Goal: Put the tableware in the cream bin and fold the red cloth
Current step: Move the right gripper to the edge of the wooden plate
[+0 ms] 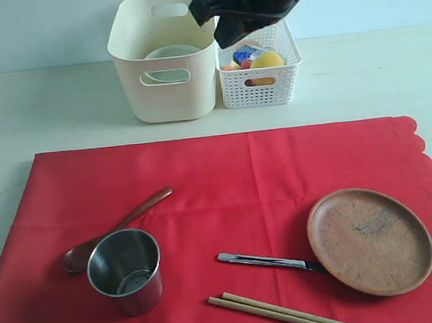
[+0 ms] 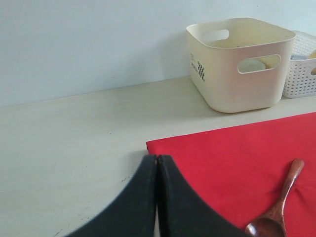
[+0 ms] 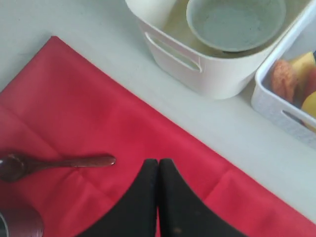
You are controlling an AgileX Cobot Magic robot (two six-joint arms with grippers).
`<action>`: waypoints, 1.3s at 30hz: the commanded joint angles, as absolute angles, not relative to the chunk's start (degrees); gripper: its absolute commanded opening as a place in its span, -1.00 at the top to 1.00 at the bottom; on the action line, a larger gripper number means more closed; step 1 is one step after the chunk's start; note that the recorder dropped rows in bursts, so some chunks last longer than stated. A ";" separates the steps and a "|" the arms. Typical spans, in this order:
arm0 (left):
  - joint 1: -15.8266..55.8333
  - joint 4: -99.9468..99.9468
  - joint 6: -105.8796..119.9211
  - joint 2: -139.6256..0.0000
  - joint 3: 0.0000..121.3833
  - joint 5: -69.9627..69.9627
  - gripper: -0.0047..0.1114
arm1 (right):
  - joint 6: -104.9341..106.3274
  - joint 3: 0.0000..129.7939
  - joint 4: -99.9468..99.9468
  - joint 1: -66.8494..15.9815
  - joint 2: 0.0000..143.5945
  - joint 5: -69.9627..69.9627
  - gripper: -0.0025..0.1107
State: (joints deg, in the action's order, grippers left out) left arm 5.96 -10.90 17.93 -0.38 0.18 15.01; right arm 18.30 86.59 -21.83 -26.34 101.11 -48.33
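Our right gripper (image 3: 158, 165) hangs empty, fingers pressed together, near the cream bin (image 1: 168, 102), which holds the bowl (image 3: 236, 22). The steel cup (image 1: 126, 269) stands on the red cloth (image 1: 226, 198); pinching its slick rim, we may tip it.

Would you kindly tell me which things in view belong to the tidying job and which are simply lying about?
Part of the job: cream bin, bowl already inside it, steel cup, wooden plate, spoon, knife, chopsticks, red cloth.

Just lying about: white lattice basket, toy food in it.
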 commanded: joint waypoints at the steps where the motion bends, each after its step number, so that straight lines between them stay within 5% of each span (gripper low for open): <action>1: 5.93 -10.90 18.00 0.00 0.00 14.89 0.89 | 19.45 81.93 -22.75 -26.02 100.86 -45.65 0.96; 24: 5.93 -10.90 18.00 0.00 0.00 14.89 0.89 | 21.83 63.72 -21.27 -30.65 100.86 -39.43 0.96; 34: 5.93 -10.90 18.00 0.00 0.00 14.89 0.89 | 0.00 63.62 10.38 -30.70 99.73 -43.38 0.96; 39: 5.93 -10.90 18.00 0.00 0.00 14.89 0.89 | -5.56 63.62 14.83 -24.16 98.64 -44.47 0.96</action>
State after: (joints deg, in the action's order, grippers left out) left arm 5.96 -10.90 17.93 -0.38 0.18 15.01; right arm -4.27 63.77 13.58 -27.05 99.42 -43.60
